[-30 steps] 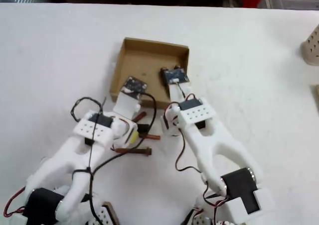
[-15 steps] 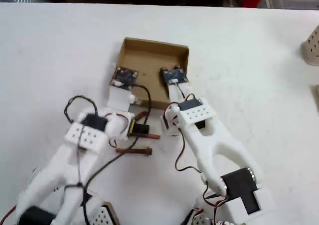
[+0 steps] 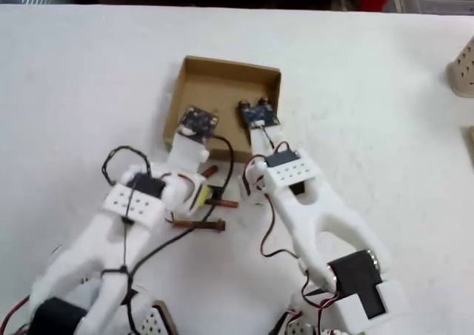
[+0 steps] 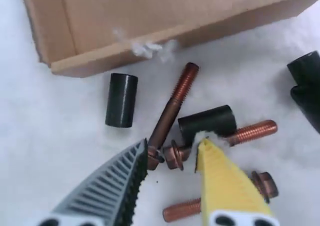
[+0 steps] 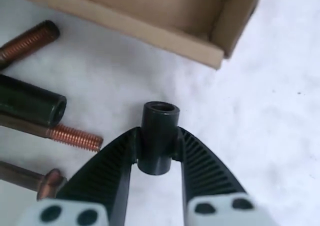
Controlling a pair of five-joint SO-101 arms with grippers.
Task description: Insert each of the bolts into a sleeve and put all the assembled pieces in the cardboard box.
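Observation:
My left gripper (image 4: 173, 145) is open, its grey and yellow fingers on either side of a cluster of copper bolts just outside the cardboard box (image 4: 115, 56). A long bolt (image 4: 172, 106) lies between them, pointing at the box wall. Beside it a black sleeve (image 4: 207, 122) lies against a bolt (image 4: 252, 132). A loose sleeve (image 4: 121, 100) lies apart, and another bolt (image 4: 220, 198) is under the yellow finger. My right gripper (image 5: 158, 136) is shut on an upright black sleeve (image 5: 160, 116) near the box corner (image 5: 215, 51).
In the high view both arms meet in front of the box (image 3: 222, 90), with bolts (image 3: 200, 224) on the white table between them. A pale pegged object (image 3: 463, 68) stands at the table's right edge. Open table lies to the left and right.
The left arm shifted slightly to the left and then came back right over the bolts. The right arm has barely moved and keeps its sleeve.

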